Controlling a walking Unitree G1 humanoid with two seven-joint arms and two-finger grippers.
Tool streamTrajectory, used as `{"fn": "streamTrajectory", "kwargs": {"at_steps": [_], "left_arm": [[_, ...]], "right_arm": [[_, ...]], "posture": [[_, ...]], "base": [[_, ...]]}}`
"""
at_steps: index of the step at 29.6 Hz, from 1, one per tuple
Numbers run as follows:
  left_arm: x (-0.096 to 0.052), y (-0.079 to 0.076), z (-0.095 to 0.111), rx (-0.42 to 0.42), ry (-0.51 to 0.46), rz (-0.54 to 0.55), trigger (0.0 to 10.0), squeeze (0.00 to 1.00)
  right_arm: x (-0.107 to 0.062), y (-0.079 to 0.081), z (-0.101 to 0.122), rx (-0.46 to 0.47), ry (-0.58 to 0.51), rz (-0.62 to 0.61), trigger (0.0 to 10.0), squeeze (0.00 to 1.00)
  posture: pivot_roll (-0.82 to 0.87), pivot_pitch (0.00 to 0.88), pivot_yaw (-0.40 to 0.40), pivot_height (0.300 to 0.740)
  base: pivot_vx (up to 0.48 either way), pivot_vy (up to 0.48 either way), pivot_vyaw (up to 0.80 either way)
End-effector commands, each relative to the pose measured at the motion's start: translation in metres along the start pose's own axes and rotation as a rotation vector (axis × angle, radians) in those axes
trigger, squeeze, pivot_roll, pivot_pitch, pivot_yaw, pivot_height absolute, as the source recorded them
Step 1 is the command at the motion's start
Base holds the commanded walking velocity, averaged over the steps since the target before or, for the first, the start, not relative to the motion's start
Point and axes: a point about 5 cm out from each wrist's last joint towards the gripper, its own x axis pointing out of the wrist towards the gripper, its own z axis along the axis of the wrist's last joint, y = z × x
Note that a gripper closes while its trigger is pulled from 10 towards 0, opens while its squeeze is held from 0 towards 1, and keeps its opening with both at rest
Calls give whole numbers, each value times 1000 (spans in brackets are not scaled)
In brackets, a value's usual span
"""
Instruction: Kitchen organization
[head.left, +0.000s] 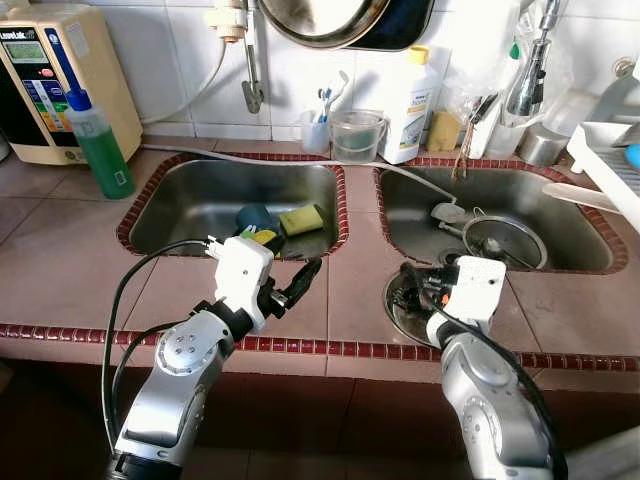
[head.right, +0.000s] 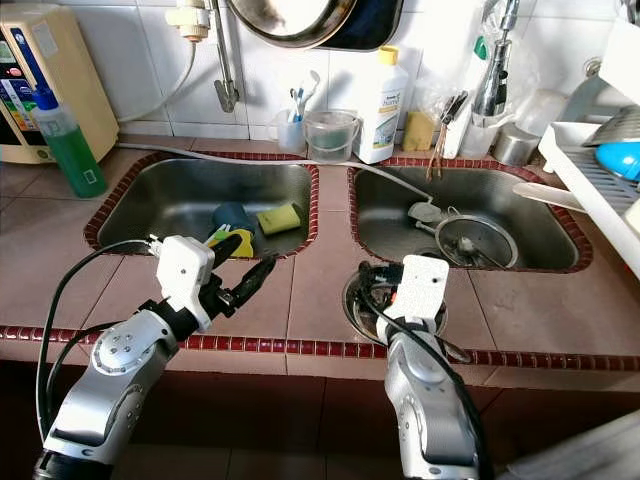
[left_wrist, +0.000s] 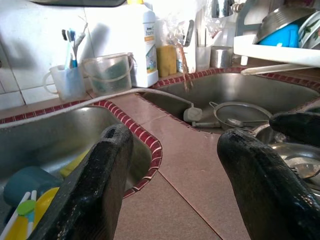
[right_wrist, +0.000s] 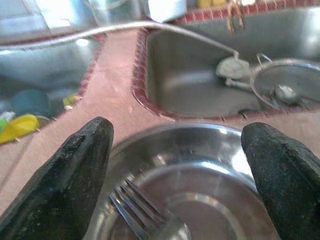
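Note:
A steel bowl (right_wrist: 215, 150) with a fork (right_wrist: 142, 212) in it sits on the tiled counter in front of the right sink, near the front edge. My right gripper (head.left: 418, 280) hovers just over this bowl (head.left: 400, 312), open, one finger on each side of the rim (right_wrist: 177, 127). My left gripper (head.left: 297, 268) is open and holds nothing. It hangs above the counter by the front right corner of the left sink (head.left: 190, 200). In that sink lie a teal cup (head.left: 255, 216), a yellow-green sponge (head.left: 302, 218) and a yellow item.
The right sink (head.left: 560, 215) holds a metal strainer (head.left: 503, 240) and a ladle. Along the back stand a green soap bottle (head.left: 98, 135), a water purifier (head.left: 50, 75), a plastic cup (head.left: 357, 135) and a white detergent bottle (head.left: 412, 105). A dish rack (head.left: 610, 160) stands at the right.

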Motion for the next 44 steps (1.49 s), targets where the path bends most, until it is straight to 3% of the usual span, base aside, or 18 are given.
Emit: {"fn": "streamTrajectory", "kwargs": {"at_steps": [1, 4, 11, 26, 44], "left_arm": [[1, 1, 1, 8, -3, 3, 10000, 0], [1, 1, 2, 7, -4, 1, 10000, 0], [2, -2, 2, 3, -9, -5, 10000, 0], [1, 3, 6, 5, -3, 1, 10000, 0], [-2, -1, 5, 0, 0, -4, 10000, 0]], "right_arm": [[1, -4, -1, -11, 25, -52, 10000, 0], [4, -6, 0, -100, 39, -122, 10000, 0], [8, -5, -2, -146, 52, -144, 10000, 0], [26, -5, 4, -89, 64, -185, 10000, 0], [43, 2, 11, -21, 55, -200, 10000, 0]], "posture": [[-169, 8, 15, 740], [-170, 7, 16, 740], [-172, 0, 14, 740], [-152, 54, 35, 740], [-147, 40, 33, 740]], "base": [[0, 0, 0], [0, 0, 0], [0, 0, 0], [0, 0, 0], [0, 0, 0]]}}
